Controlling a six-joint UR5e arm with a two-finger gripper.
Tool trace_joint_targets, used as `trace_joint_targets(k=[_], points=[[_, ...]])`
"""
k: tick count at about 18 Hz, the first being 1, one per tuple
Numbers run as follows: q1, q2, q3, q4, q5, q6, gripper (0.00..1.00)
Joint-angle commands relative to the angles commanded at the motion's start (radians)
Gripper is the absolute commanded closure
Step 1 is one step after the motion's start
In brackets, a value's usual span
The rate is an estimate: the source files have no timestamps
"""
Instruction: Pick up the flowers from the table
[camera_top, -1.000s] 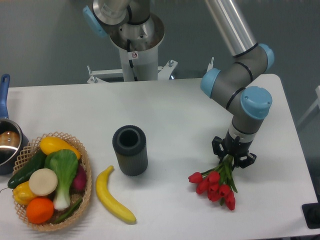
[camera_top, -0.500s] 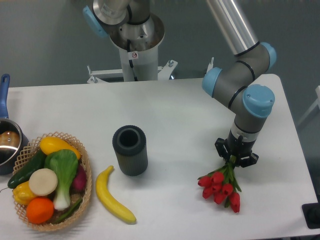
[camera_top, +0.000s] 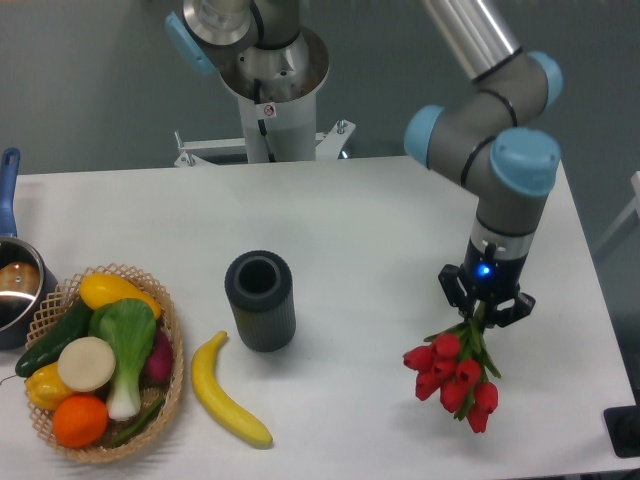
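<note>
The camera looks down on a big white table with a robot arm reaching over its right side. At the end of the arm is the black gripper, pointing down. Its jaws are pinched tight on the green stems of the flowers — a little bunch of red tulips. The red heads hang down below the gripper, near the front right part of the table. I cannot tell if the lowest heads touch the table or hang just above it. A small blue light glows on the arm just above the gripper.

In the middle of the table stands a dark gray cup, upright, with its open top showing. Just beside it, to the front, lies a yellow banana, well apart from the flowers.

On the left is a woven basket full of pretend food — an orange, a green leafy thing, a yellow pepper, a dark green cucumber and more. Behind the basket, at the left edge, sits a pot with a blue handle, partly cut off by the picture's edge.

At the back, the arm's gray base stands behind the table.
</note>
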Motion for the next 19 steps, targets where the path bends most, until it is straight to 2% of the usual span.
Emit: trace_joint_targets(k=[4, 7, 15, 19], points=[[0.005, 0.063, -0.006, 0.000, -0.205, -0.086, 0.72], [0.012, 0.091, -0.006, -0.002, -0.330, -0.091, 0.72], [0.077, 0.108, -0.008, -0.002, -0.462, -0.106, 0.71], [0.083, 0.115, -0.012, -0.002, -0.465, -0.111, 0.71]])
